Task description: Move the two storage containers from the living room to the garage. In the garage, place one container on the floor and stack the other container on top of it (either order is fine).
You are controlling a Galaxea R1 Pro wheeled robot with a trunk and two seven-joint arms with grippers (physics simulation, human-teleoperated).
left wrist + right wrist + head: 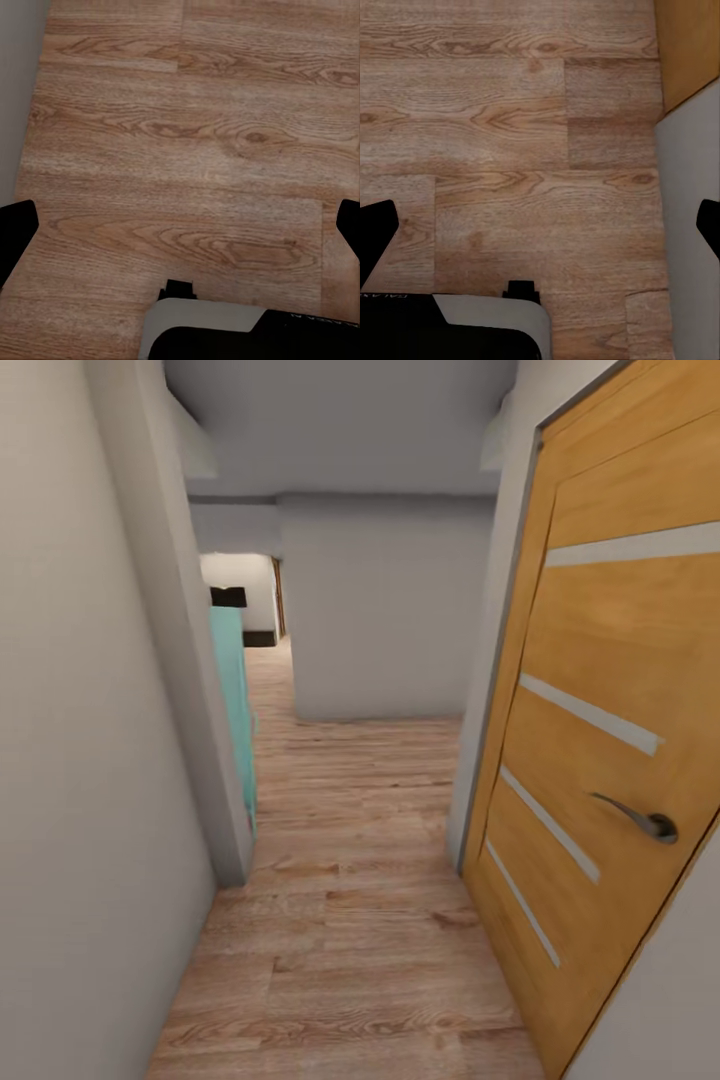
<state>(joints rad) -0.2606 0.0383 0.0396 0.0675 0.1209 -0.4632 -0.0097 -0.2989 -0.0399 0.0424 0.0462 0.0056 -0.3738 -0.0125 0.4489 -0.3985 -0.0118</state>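
While both arms hang pointing down at the wood plank floor [187, 150], the left gripper [180, 225] and the right gripper [540, 225] are spread wide with nothing between their fingertips, which suits travel, not carrying. Neither storage container is in either gripper, so I judge both remain to be fetched. Further out, the robot faces along a narrow hallway, with a wooden door [610, 760] standing close on its right, a pale wall [80, 760] on its left and a teal panel [235, 700] past the corner.
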